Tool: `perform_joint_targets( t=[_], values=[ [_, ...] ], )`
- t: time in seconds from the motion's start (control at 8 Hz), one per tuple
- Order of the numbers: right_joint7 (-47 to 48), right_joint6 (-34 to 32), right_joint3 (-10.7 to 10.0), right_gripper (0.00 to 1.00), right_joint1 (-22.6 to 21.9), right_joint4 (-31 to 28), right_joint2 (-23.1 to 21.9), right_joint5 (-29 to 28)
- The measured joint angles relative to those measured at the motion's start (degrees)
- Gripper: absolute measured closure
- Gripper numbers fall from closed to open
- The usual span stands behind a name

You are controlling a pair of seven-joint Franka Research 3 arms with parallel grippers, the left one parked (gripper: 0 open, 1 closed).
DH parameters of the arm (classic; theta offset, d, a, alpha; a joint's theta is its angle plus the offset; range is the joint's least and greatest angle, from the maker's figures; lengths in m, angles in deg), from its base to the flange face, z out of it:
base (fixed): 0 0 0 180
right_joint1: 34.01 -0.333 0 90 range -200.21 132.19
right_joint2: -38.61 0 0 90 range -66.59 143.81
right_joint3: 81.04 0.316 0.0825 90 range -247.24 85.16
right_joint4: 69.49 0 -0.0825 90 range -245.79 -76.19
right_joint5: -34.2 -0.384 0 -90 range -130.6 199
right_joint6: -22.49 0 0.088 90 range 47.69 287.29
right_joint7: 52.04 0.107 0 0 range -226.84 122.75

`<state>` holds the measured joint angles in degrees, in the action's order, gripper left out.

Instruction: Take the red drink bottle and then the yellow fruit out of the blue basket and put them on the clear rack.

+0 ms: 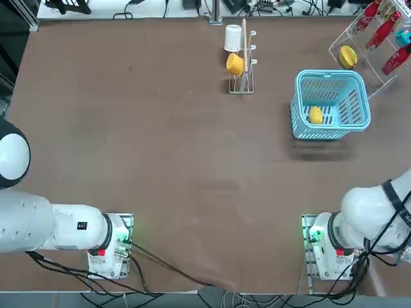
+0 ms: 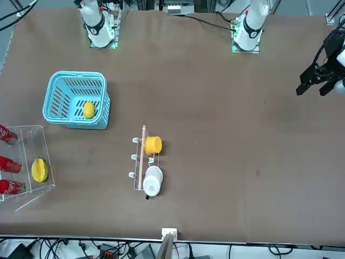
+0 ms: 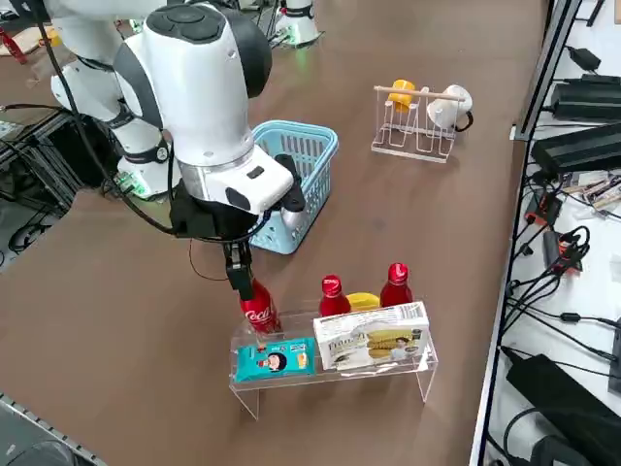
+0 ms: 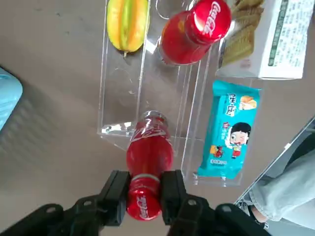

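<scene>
Right gripper [image 4: 143,199] clamped on cap of red bottle [image 4: 149,152], bottle hanging upright below fingers, base at near end of clear rack [image 4: 142,93]. Behind hand: blue basket [image 3: 309,146], yellow fruit [image 1: 315,115] inside.

We see the red drink bottle [image 4: 149,157] in glossy plastic, smooth, with a shiny cap. The clear rack [image 4: 142,88] looks like transparent acrylic with bright reflections. The blue basket [image 1: 331,102] is smooth slotted plastic. The counter [image 1: 160,141] is matt brown. The yellow fruit [image 1: 315,115] has a dull skin.
</scene>
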<state>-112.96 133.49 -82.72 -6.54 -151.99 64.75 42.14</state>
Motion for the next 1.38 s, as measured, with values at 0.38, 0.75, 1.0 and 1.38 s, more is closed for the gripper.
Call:
perform_joint_targets(
  t=[0.38, 0.75, 1.0, 1.38],
  values=[
    [0.0, 0.4, 0.0, 0.61, 0.0, 0.0, 0.7, 0.0],
    [0.0, 0.5, 0.2, 0.10, 0.0, 1.0, 0.7, 0.0],
    [0.2, -0.4, 0.5, 0.00, 0.0, 3.4, 0.4, 0.0],
    [8.8, -8.3, 1.0, 0.00, -0.7, 6.8, -3.5, -5.2]
  ],
)
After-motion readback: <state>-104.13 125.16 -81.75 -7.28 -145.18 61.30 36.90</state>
